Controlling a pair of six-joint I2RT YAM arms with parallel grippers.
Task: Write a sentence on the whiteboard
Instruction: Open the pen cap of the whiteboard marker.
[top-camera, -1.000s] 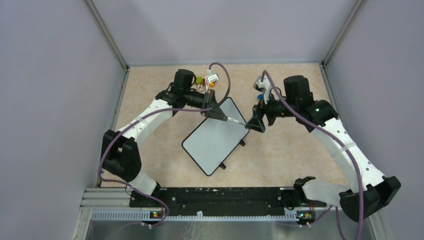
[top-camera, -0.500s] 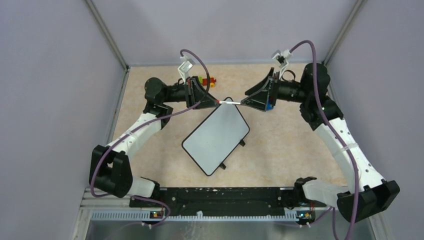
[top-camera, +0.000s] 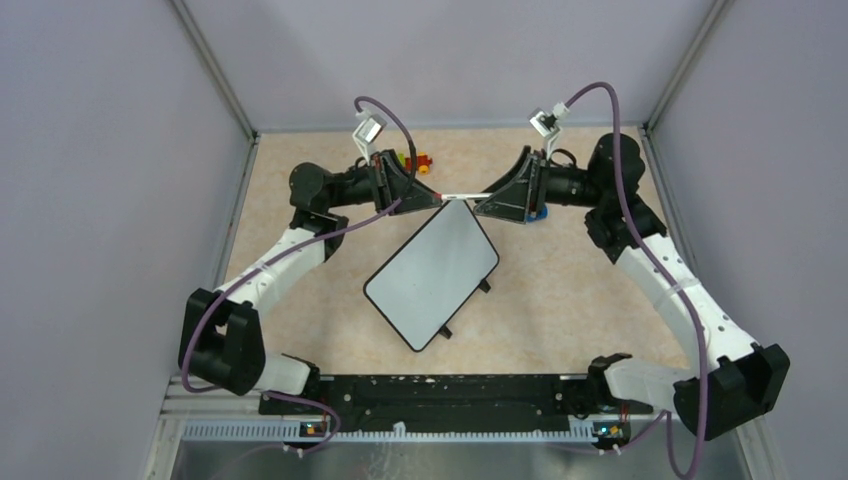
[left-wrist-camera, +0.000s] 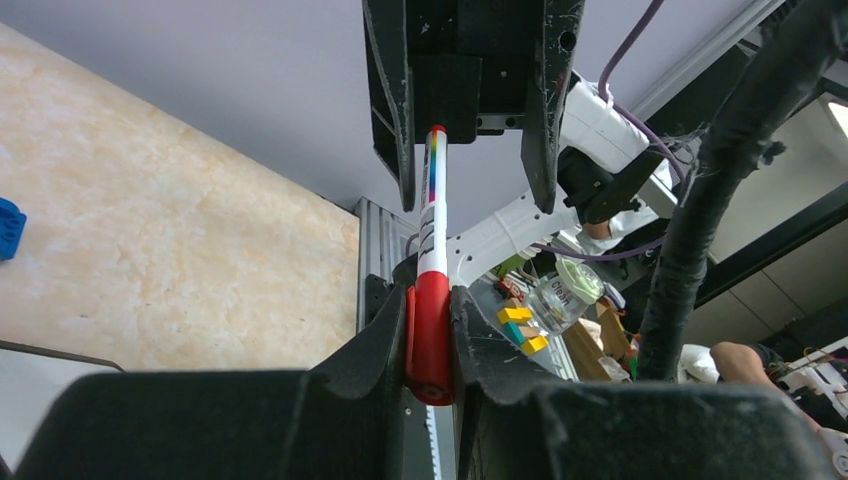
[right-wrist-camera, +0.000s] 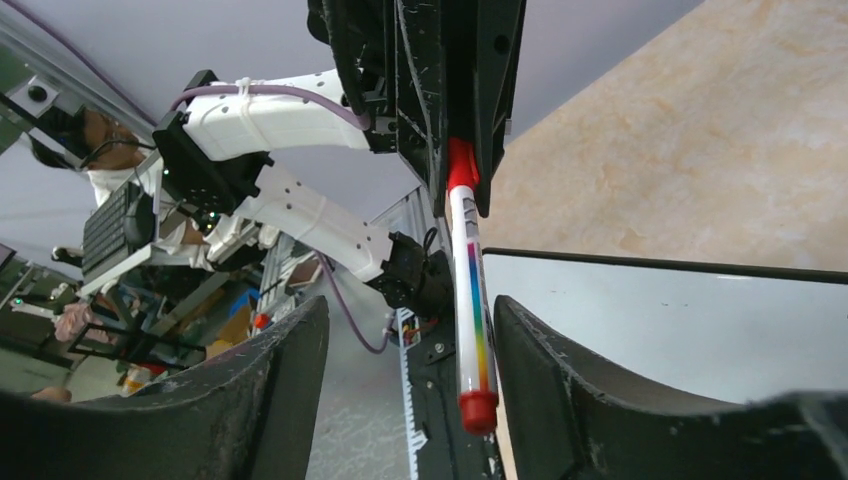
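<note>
The whiteboard (top-camera: 432, 275) lies tilted on the table, and its face is blank; no sentence shows on it. A thin white marker (top-camera: 458, 196) with a rainbow stripe hangs level above the board's far corner, between my two grippers. My left gripper (top-camera: 430, 197) is shut on its red cap (left-wrist-camera: 430, 340). My right gripper (top-camera: 482, 204) is open around the other end; in the right wrist view the marker (right-wrist-camera: 470, 300) sits between my spread fingers (right-wrist-camera: 560, 380), closer to the right one and unclamped. The board also shows in the right wrist view (right-wrist-camera: 690, 320).
Small coloured blocks (top-camera: 412, 159) lie by the far wall behind the left gripper. A blue block (top-camera: 538, 213) lies under the right gripper and also shows in the left wrist view (left-wrist-camera: 8, 228). Grey walls close in three sides of the table.
Both arms rose and turned to face each other, carrying the marker from over the board's top edge to its far corner. The marker now lies level, and the right gripper has closed in around its end.
</note>
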